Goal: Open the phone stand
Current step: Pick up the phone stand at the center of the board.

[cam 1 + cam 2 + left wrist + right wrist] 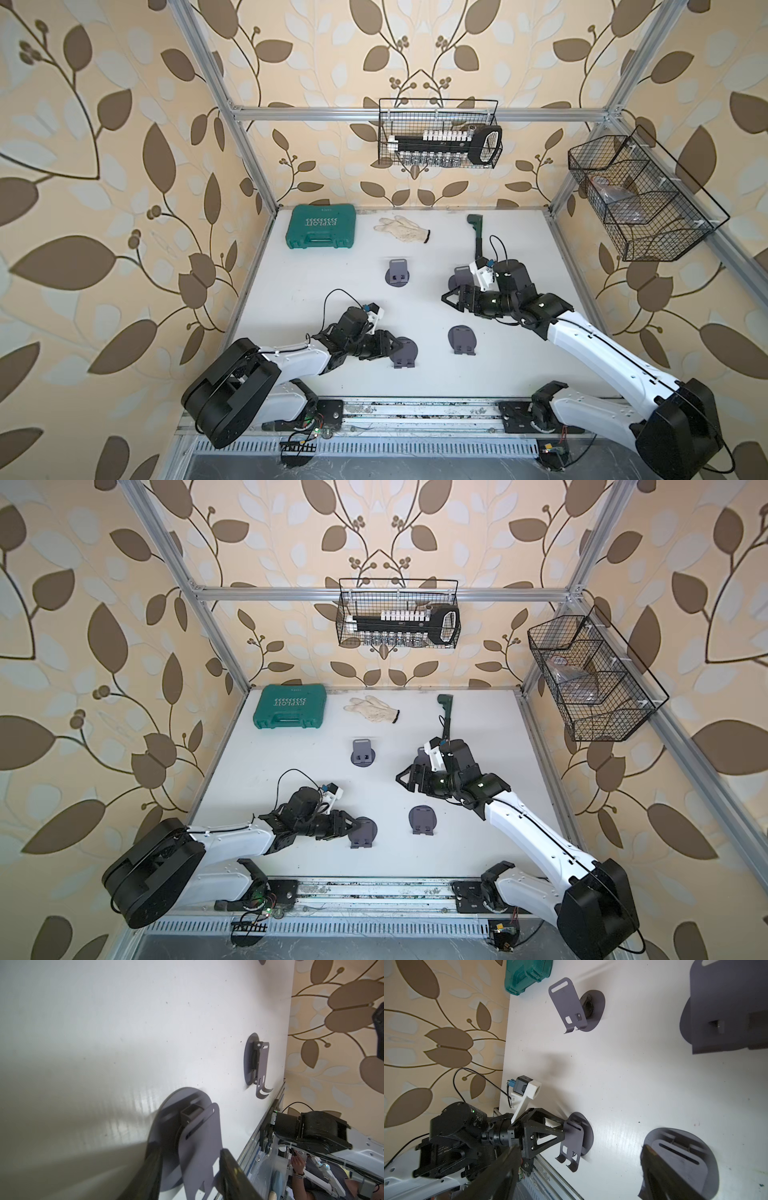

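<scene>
Both top views hang high at the front, looking down and back over the whole white tabletop [324, 266]. Left wrist camera sits low and close on the grey round-based metal phone stand [199, 1147]; right wrist camera, farther back, faces across and catches the same stand [572, 1138].

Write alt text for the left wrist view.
The left hand straddles the raised plate of a grey phone stand on the white table. A second grey stand sits beyond it.
</scene>
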`<action>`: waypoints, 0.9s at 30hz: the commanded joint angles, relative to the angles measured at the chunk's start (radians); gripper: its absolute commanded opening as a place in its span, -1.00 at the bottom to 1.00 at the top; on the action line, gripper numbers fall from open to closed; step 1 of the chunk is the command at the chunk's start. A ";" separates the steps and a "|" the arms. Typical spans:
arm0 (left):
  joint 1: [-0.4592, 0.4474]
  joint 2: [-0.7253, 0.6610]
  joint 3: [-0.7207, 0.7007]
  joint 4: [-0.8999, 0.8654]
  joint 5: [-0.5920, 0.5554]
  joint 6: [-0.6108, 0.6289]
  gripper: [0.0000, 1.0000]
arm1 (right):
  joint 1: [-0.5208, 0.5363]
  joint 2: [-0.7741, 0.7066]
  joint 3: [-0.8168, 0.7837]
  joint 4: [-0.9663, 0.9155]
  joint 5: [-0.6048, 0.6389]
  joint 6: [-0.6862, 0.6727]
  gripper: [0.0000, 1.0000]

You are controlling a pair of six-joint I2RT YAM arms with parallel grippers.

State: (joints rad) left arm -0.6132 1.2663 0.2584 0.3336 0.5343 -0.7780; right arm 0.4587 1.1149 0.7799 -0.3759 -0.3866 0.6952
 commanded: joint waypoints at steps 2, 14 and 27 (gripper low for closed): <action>0.011 0.005 0.031 0.019 0.007 0.038 -0.05 | 0.000 0.009 0.028 -0.006 -0.006 -0.006 0.74; 0.012 0.146 0.066 0.086 0.049 0.062 -0.13 | 0.001 0.036 0.023 0.011 -0.022 -0.005 0.74; 0.012 0.166 0.060 0.042 0.070 0.062 -0.75 | 0.000 0.057 0.022 0.026 -0.018 -0.003 0.74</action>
State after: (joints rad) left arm -0.6125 1.4250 0.3130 0.4160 0.5842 -0.7406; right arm 0.4587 1.1667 0.7837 -0.3656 -0.3973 0.6952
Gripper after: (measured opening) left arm 0.150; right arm 0.872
